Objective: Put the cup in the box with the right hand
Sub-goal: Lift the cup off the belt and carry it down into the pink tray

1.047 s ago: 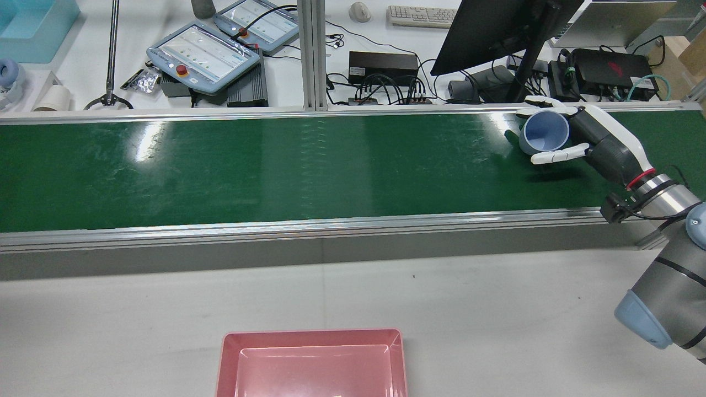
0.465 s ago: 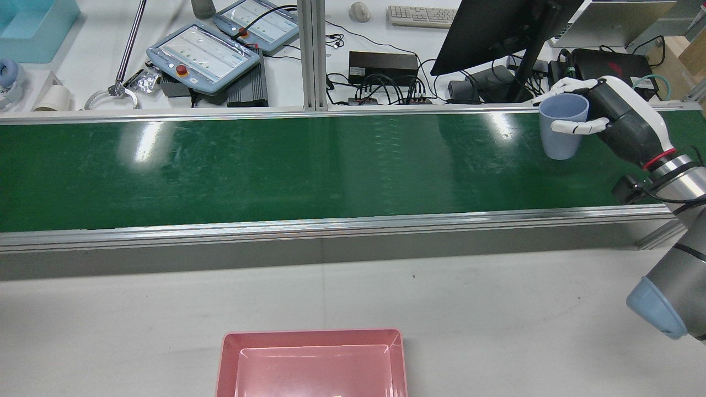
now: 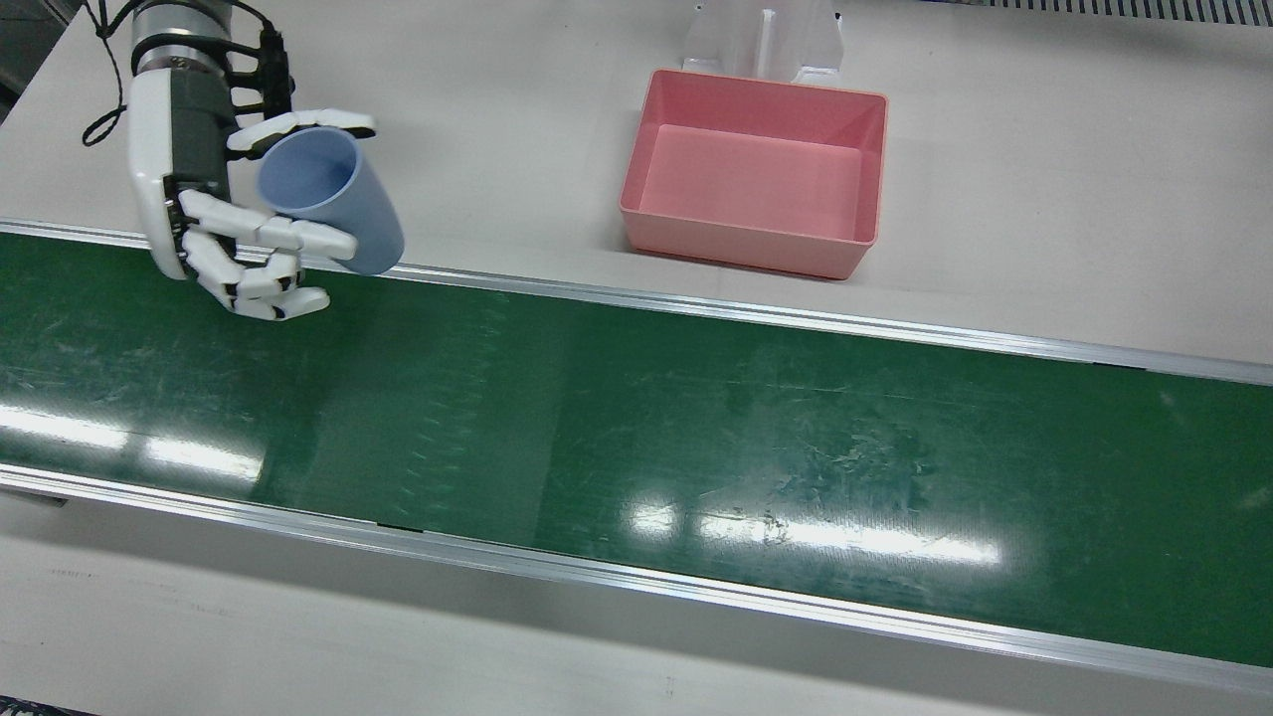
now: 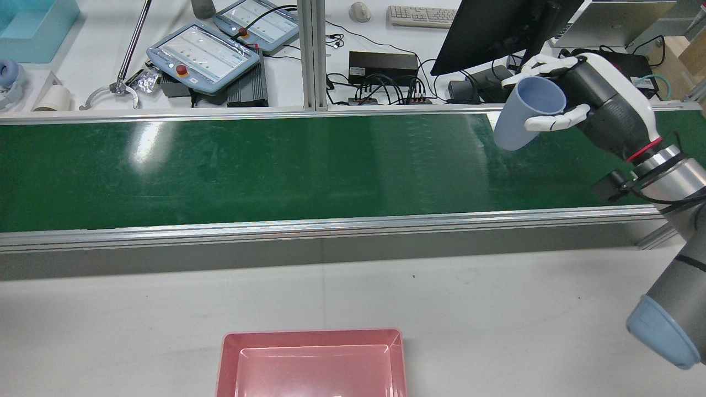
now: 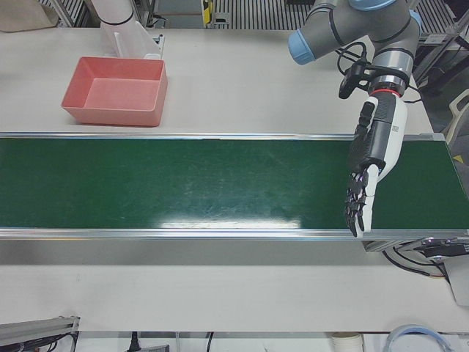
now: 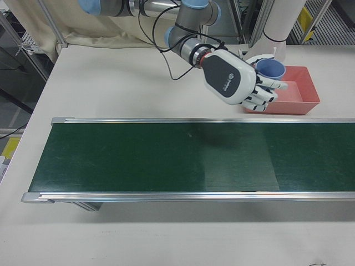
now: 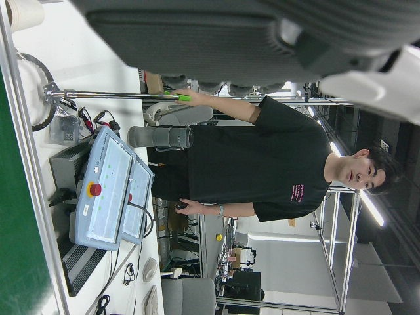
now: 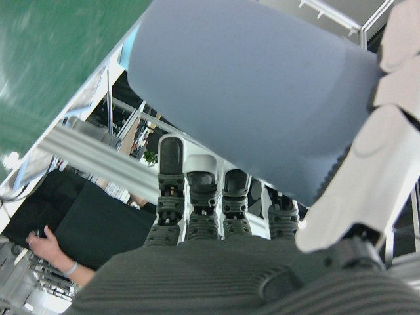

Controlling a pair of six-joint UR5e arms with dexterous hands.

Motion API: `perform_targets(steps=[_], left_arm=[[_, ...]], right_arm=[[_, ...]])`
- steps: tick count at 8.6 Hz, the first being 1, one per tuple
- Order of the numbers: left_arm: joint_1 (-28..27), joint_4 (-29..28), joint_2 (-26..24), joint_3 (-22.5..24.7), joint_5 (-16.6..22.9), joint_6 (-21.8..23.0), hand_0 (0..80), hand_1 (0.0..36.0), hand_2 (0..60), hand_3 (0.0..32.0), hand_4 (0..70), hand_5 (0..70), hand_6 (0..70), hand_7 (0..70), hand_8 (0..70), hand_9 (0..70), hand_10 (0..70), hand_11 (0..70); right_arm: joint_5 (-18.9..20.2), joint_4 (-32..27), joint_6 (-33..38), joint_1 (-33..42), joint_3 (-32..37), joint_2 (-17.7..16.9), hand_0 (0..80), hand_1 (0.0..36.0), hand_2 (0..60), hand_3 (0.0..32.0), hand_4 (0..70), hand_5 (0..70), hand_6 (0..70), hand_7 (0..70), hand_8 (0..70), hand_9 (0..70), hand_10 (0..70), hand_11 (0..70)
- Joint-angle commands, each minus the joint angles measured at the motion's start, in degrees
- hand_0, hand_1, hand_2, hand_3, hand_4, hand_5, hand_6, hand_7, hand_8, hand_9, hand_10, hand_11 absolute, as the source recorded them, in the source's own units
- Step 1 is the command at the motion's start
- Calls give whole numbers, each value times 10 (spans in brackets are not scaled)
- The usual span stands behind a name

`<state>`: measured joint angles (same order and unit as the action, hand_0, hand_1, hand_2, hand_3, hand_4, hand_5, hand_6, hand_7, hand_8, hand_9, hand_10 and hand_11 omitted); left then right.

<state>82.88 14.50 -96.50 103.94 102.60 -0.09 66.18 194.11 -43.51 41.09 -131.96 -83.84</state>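
My right hand [image 4: 598, 107] is shut on a pale blue cup [image 4: 524, 118] and holds it tilted in the air above the right end of the green belt [image 4: 276, 165]. In the front view the hand [image 3: 194, 189] and cup [image 3: 333, 204] hang over the belt's robot-side edge at far left. The right-front view shows the hand [image 6: 233, 80] and cup [image 6: 270, 68], and the right hand view shows the cup [image 8: 262, 85] against the fingers. The pink box [image 3: 736, 244] stands empty on the white table [image 3: 1044, 199]; it also shows in the rear view [image 4: 311, 335]. My left hand [image 5: 372, 158] is open above the belt's other end.
Aluminium rails [image 3: 796, 318] edge the belt on both sides. Beyond the belt lie teach pendants [image 4: 201, 52], a monitor [image 4: 496, 27], cables and a pole with a ring end [image 4: 113, 91]. A white pedestal [image 3: 761, 40] stands behind the box.
My right hand has lifted the cup off the belt, turned it from standing upright to tilted in the air, and carried it left in the rear view.
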Motion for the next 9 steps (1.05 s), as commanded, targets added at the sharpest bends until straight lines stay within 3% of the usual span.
perform_targets(steps=[1, 3, 4, 5, 6, 7, 9], left_arm=[[0, 1, 0, 1, 0, 0, 0, 0, 0, 0, 0, 0, 0, 0, 0, 0, 0, 0], [0, 0, 0, 0, 0, 0, 0, 0, 0, 0, 0, 0, 0, 0, 0, 0, 0, 0], [0, 0, 0, 0, 1, 0, 0, 0, 0, 0, 0, 0, 0, 0, 0, 0, 0, 0], [0, 0, 0, 0, 0, 0, 0, 0, 0, 0, 0, 0, 0, 0, 0, 0, 0, 0], [0, 0, 0, -1, 0, 0, 0, 0, 0, 0, 0, 0, 0, 0, 0, 0, 0, 0], [0, 0, 0, -1, 1, 0, 0, 0, 0, 0, 0, 0, 0, 0, 0, 0, 0, 0], [0, 0, 0, -1, 0, 0, 0, 0, 0, 0, 0, 0, 0, 0, 0, 0, 0, 0]], right_arm=[[-42, 12, -84, -174, -41, 32, 463, 91, 192, 0, 360, 85, 281, 700, 426, 695, 261, 383], [-79, 8, -126, -281, -37, 38, 463, 91, 186, 0, 352, 80, 259, 700, 393, 655, 250, 367], [-95, 6, -151, -331, -30, 48, 474, 73, 107, 0, 360, 78, 245, 700, 370, 625, 243, 358], [-99, 3, -184, -362, -29, 54, 452, 123, 251, 0, 251, 67, 180, 700, 250, 454, 178, 267], [-99, 3, -189, -368, -28, 54, 452, 144, 264, 0, 180, 44, 75, 269, 35, 104, 74, 120], [-99, 3, -189, -370, -27, 54, 468, 122, 167, 0, 208, 36, 45, 138, 0, 13, 39, 70], [-99, 3, -188, -375, -20, 54, 456, 139, 234, 0, 191, 36, 48, 152, 0, 23, 35, 65]])
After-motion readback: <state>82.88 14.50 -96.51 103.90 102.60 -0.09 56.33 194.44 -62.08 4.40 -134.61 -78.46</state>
